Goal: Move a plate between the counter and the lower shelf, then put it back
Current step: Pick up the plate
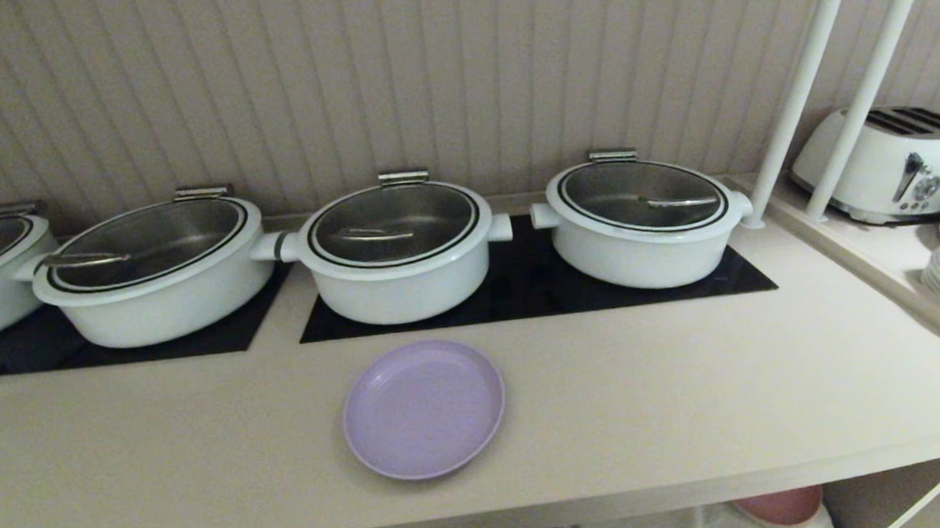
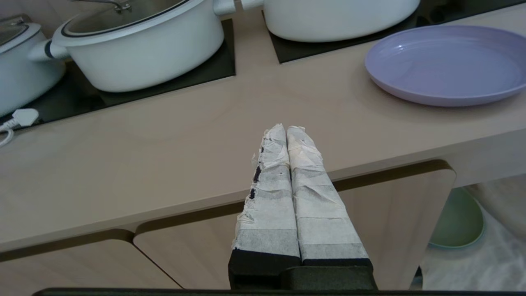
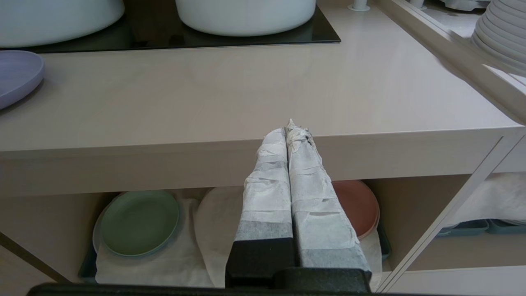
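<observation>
A: Item one, tabletop (image 1: 687, 413): long beige run, black hob panels at the back, open surface in front.

B: Lower shelf (image 3: 213, 230)?

A: Recess under the front edge, draped in white cloth. Holds a green plate (image 3: 139, 222) and a pink-red plate (image 3: 357, 205), with a bare patch of cloth between them.

B: Pots?

A: Three white pots (image 1: 401, 251) in full on the hobs, well behind the working area.

B: Plate (image 1: 423, 407)?

A: Lavender, flat on the tabletop, near the front edge, just ahead of the middle pot. Nothing touches it.

B: End effectors?

A: Left end effector (image 2: 286, 128) clenched, empty, hanging in front of the tabletop edge, the plate off to one side. Right end effector (image 3: 292, 125) likewise clenched and empty, before the shelf opening.

B: Step in hand?

A: Judged: plate at rest on top, either awaiting pickup or already returned. Any pickup calls for parted fingers and a pinch on the raised rim; open room lies on all sides except toward the pots.
</observation>
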Robot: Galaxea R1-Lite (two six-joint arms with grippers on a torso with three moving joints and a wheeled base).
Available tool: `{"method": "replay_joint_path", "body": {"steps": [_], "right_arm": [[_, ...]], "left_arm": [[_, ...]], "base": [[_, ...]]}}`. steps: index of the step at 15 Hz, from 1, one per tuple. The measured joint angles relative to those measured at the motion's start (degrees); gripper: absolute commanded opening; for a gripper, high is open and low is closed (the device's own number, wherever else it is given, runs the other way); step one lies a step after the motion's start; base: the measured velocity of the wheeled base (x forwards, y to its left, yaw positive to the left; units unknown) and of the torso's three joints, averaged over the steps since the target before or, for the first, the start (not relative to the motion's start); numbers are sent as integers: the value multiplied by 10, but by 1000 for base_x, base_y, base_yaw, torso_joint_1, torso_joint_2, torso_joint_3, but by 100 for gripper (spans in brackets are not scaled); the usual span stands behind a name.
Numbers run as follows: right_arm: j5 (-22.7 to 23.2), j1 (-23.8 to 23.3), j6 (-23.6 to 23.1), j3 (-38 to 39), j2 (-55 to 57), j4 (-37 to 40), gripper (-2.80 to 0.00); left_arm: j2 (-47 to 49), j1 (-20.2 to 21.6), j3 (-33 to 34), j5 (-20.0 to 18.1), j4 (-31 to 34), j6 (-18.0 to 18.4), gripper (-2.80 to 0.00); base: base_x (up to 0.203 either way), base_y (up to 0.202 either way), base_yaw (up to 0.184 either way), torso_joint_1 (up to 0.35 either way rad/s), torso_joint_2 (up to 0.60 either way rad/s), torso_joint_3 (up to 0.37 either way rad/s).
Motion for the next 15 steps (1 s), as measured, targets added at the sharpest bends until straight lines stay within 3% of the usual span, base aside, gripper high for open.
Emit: {"method": "replay_joint_path", "body": {"steps": [6,10,15], "right_arm": [[0,0,0,0,0,0,-280],[0,0,0,0,0,0,-280],[0,0,0,0,0,0,-280]], "left_arm": [[0,0,1,-1,0,-11,-280],[0,0,4,8,1,-84,-280],[0,0,5,10,2,-94,-280]], "base": [[0,0,0,0,0,0],[0,0,0,0,0,0],[0,0,0,0,0,0]]}}
